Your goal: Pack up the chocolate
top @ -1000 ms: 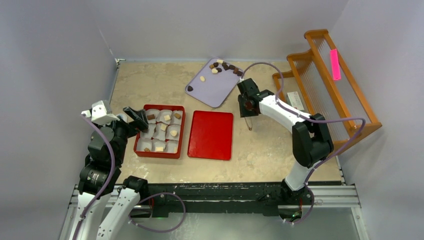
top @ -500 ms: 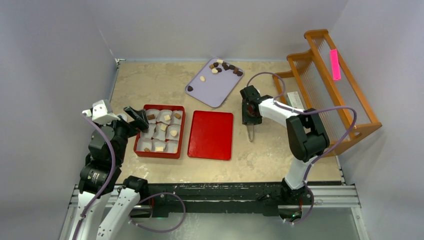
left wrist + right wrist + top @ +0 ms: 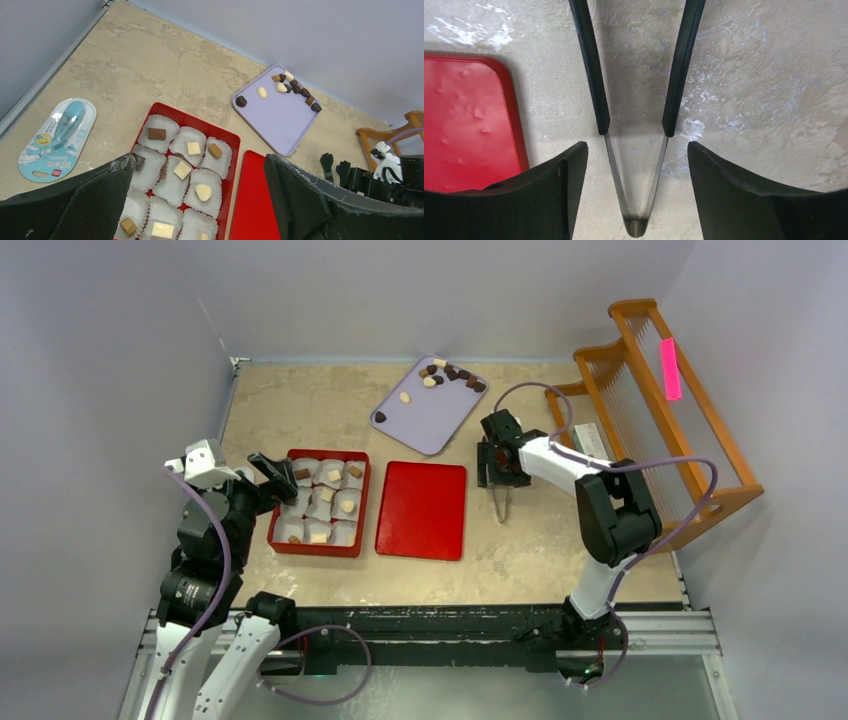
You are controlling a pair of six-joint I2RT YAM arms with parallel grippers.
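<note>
Right of centre in the overhead view, the right pincer point(image 3: 636, 155) stands open astride tongs point(image 3: 595, 75) lying on the desk point(image 3: 749, 75), gripping nothing. At lower left, the left pincer point(image 3: 199, 167) gapes wide and empty above the boxed chocolate point(image 3: 203, 191).

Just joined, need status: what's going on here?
The right hand is open over a pair of tongs lying on the table beside the red lid, not gripping them. The left hand hovers open at the red box, whose paper cups hold chocolates. More chocolates sit on the purple tray.
</note>
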